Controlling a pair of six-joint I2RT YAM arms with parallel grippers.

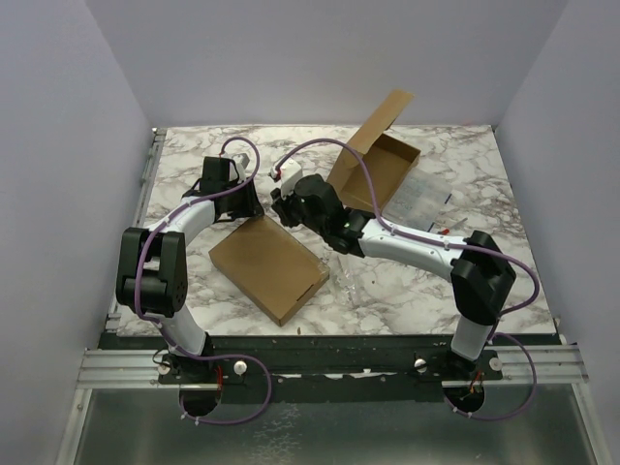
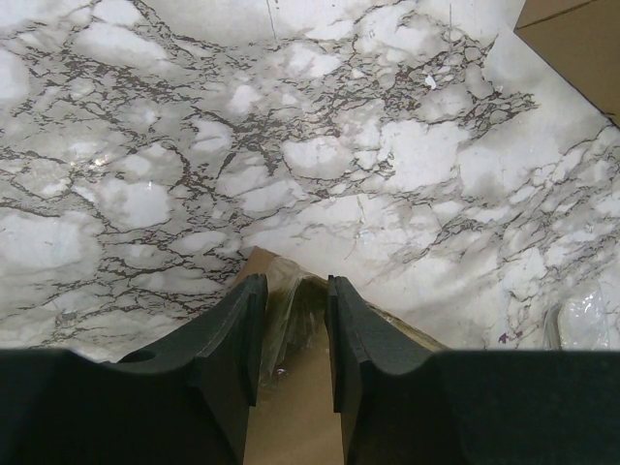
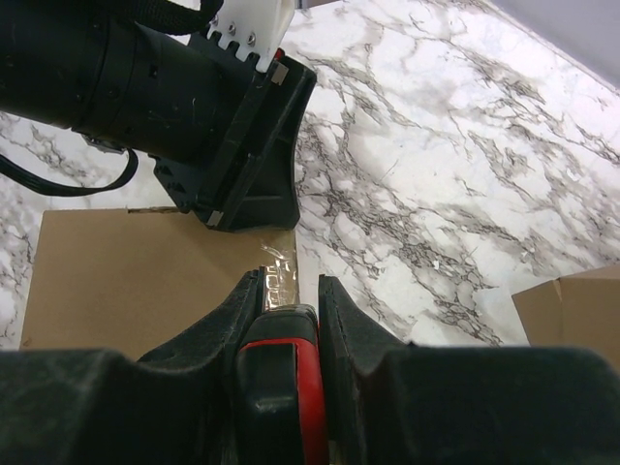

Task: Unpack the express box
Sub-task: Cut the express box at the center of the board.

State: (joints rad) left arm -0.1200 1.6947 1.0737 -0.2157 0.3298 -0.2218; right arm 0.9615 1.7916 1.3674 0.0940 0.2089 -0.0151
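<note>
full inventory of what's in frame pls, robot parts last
closed box: 1, brown, table centre, clear tape at its far edge
open box: 1, brown, back right, flap up
plastic film: 1, clear, right of open box
cutter: 1, black and red, in right hand
table: 1, white-grey marble, under everything
left hand: 1, black, fingers apart, over closed box's far corner
right hand: 1, black, shut on cutter, at closed box's far edge
</note>
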